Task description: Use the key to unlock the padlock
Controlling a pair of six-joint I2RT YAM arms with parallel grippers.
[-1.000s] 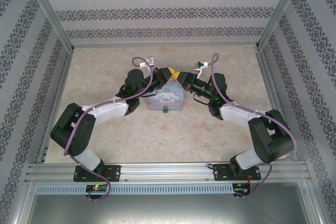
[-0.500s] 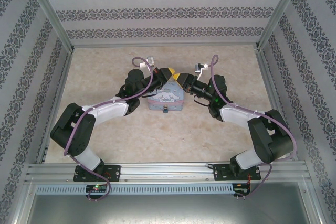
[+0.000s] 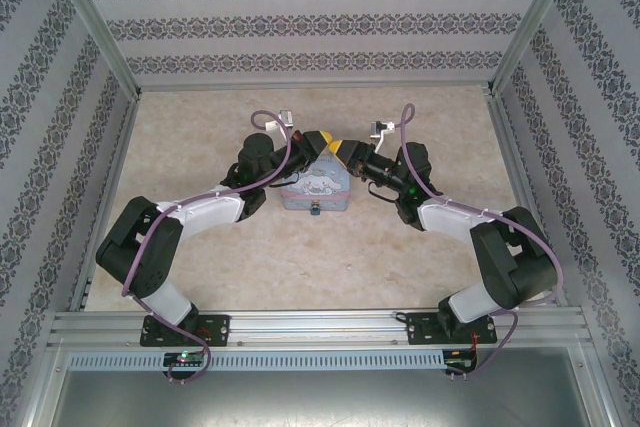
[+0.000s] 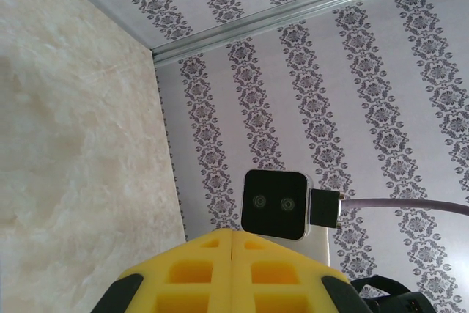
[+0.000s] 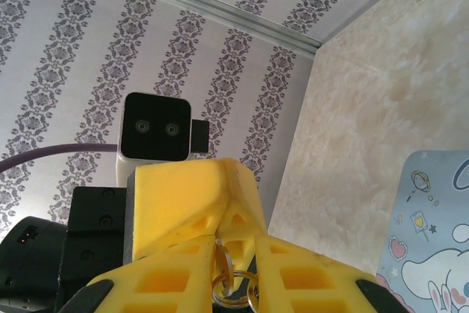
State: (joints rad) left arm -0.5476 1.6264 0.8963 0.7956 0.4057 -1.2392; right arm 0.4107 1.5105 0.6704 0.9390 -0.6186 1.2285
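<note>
Right end effector [image 3: 343, 148] grips ring [image 5: 234, 288] — left end effector [image 3: 320, 138], tin [image 3: 317, 190] near.

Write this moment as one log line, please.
left claw: shut | right claw: pinching key ring | tips meeting at cartoon tin's far edge

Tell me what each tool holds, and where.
The right tool pinches small metal rings at its fingertips; the left tool is shut; whether it grips anything cannot be told.

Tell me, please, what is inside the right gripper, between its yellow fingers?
Small metal rings are gripped inside the right gripper, right at the left gripper's shut tip. Whatever is attached to the rings is covered by the yellow fingers.
</note>
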